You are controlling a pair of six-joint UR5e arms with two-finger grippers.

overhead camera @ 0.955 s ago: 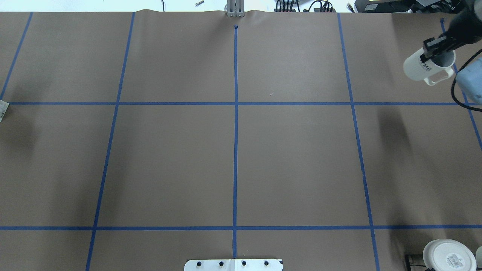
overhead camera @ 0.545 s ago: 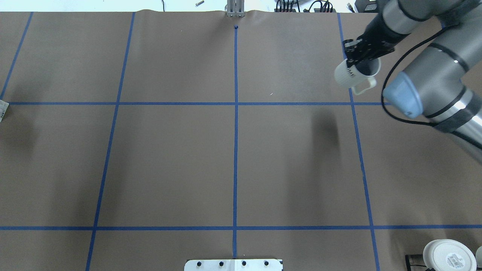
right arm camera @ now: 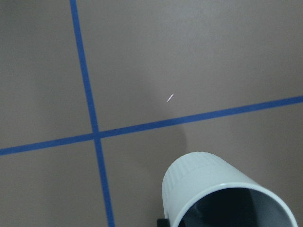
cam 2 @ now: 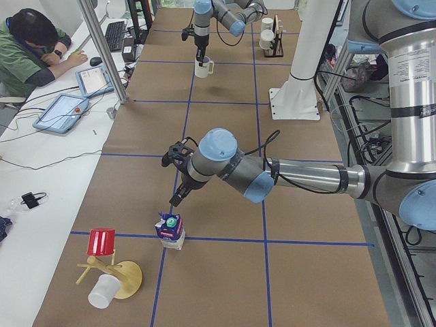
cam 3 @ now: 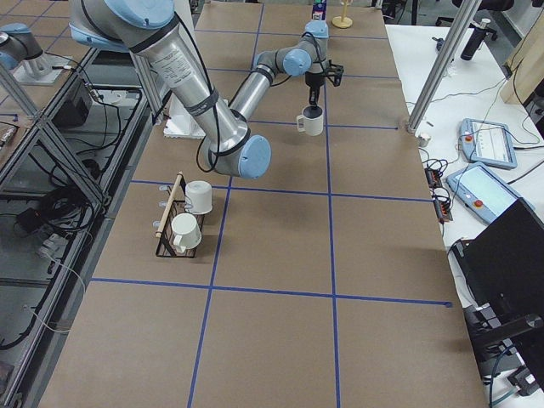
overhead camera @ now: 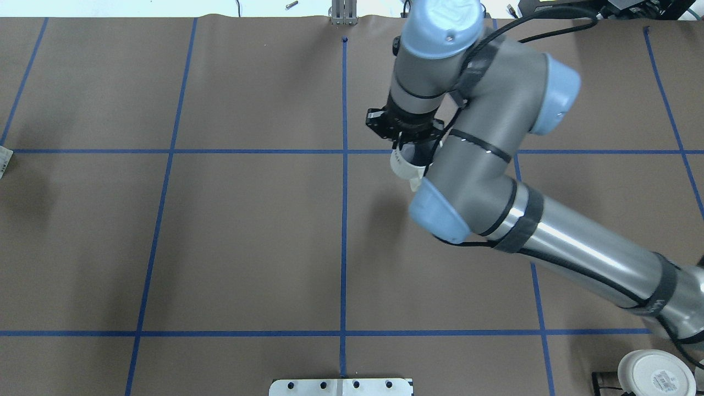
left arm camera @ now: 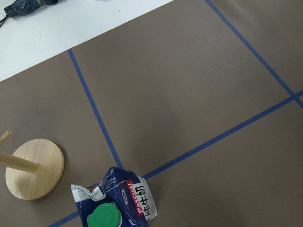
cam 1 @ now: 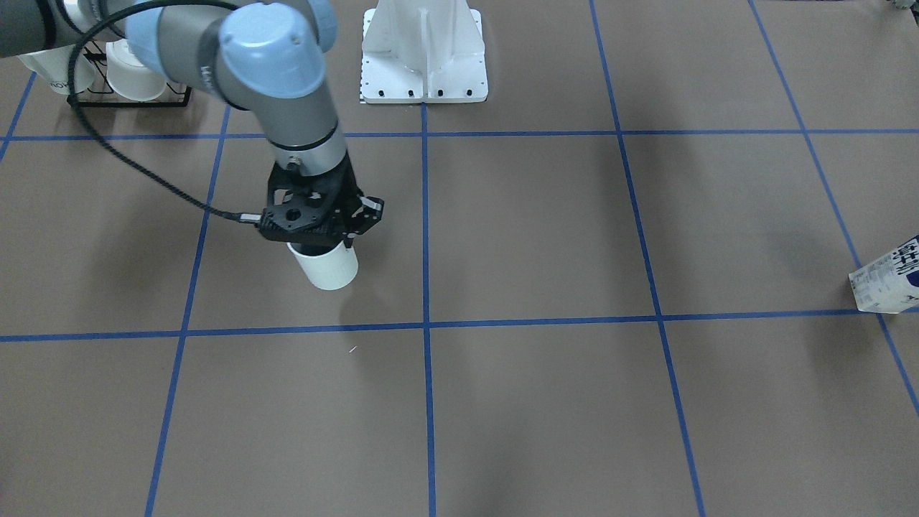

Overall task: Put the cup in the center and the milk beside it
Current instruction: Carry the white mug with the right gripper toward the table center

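Cup (cam 1: 329, 267) hangs from my right pincer (cam 1: 324, 243), which is clenched on its rim from above: one finger goes down inside the dark mouth and the other sits against the outer wall. Its shadow falls a little apart from it on the brown paper, so it looks clear of the table. In the overhead view it sits over the center (overhead camera: 308, 242), in the square at 3 o'clock of the dividing tape line (overhead camera: 344, 220). It is up in that square's 11 o'clock corner, just beside the line and close under the cross line. Its small handle points to about 5 o'clock there, and my own forearm covers part of it.

The milk (cam 1: 887, 281) is well apart from the cup, at the 3 o'clock edge of the front-facing view. It stands upright on a tape crossing, green cap up. My left pincer (cam 2: 176, 199) hovers just above it, at 12 o'clock of the carton in the left side view, not touching it. I cannot tell whether that pincer is clenched or released, since only the side view shows it.

A wooden stand (cam 2: 125, 279) bearing a red cup (cam 2: 101, 241) sits near the carton at about 8 o'clock in that view. A rack (cam 3: 180, 223) with two white cups stands near my base.
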